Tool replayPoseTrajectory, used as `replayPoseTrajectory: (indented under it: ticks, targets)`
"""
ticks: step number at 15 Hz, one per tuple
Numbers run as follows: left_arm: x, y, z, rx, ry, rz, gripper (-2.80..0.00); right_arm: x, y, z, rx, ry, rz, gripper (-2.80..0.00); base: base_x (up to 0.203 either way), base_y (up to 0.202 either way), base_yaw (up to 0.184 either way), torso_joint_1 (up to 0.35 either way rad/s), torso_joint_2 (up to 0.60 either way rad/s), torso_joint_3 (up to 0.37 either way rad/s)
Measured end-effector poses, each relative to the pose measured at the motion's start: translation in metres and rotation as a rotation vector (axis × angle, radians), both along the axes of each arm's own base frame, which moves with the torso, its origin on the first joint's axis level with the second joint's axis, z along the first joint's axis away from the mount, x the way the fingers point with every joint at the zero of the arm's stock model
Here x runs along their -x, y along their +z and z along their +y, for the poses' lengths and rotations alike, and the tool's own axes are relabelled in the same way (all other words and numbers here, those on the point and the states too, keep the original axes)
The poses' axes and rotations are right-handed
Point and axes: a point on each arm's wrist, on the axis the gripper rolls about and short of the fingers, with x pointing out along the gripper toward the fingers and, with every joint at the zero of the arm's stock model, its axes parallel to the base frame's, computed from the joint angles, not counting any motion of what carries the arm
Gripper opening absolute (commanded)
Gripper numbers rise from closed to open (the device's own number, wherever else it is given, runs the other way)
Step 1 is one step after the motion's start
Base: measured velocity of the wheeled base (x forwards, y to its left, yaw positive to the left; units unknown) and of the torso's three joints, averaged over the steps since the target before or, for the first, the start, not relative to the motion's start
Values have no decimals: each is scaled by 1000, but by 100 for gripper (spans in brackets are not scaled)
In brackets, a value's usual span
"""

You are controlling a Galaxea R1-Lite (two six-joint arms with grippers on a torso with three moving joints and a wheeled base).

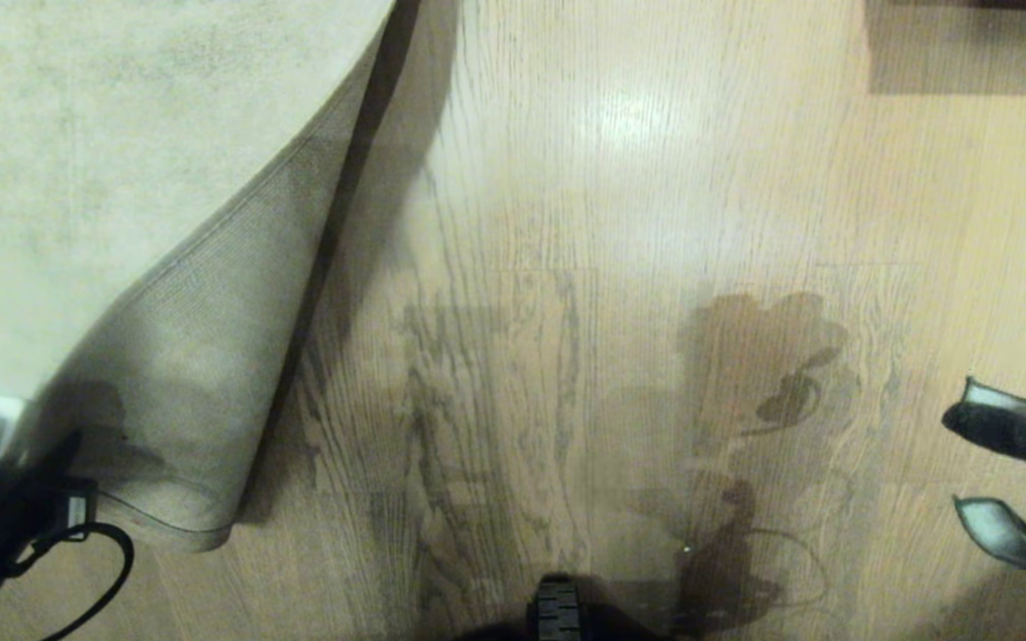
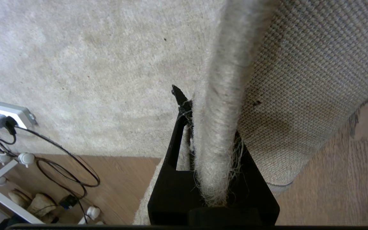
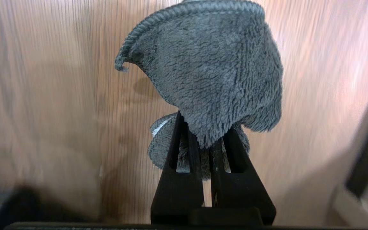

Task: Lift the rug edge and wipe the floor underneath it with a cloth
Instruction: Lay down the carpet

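Observation:
The rug edge [image 1: 210, 356] is lifted and curled over, its woven tan backing facing up above the wood-grain floor [image 1: 620, 214]. At the lower left of the head view, my left gripper [image 2: 214, 127] is shut on the rug edge [image 2: 217, 134]. The pile border runs between its black fingers [image 2: 178, 95], and one finger is mostly hidden behind the rug. The grey fleecy cloth [image 3: 212, 70] hangs from my right gripper [image 3: 204, 134], which is shut on it just above the floor [image 3: 43, 95]. In the head view the cloth [image 1: 1003, 423] shows at the right edge.
A white power strip [image 2: 6, 110] with plugs and black cables [image 2: 69, 166] lies on the rug. A black cable loop [image 1: 99, 570] hangs by my left arm. Part of my base [image 1: 557, 610] shows at bottom centre. Dark furniture [image 1: 967, 44] stands at the far right.

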Motion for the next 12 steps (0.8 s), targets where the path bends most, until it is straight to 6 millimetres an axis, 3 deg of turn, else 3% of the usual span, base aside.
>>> replayPoseTrajectory:
  ticks: [3,6,12]
  targets:
    - [0,-2,0,5,-1,16,-280,27,-30,1,-12,19,58,-280,0,0,0,0,0,0]
    - [0,-2,-1,5,-4,18,-280,39,-54,1,-76,48,131,-280,0,0,0,0,0,0]
    - [0,-2,-1,6,-6,19,-280,43,-56,1,-110,52,82,-280,0,0,0,0,0,0]
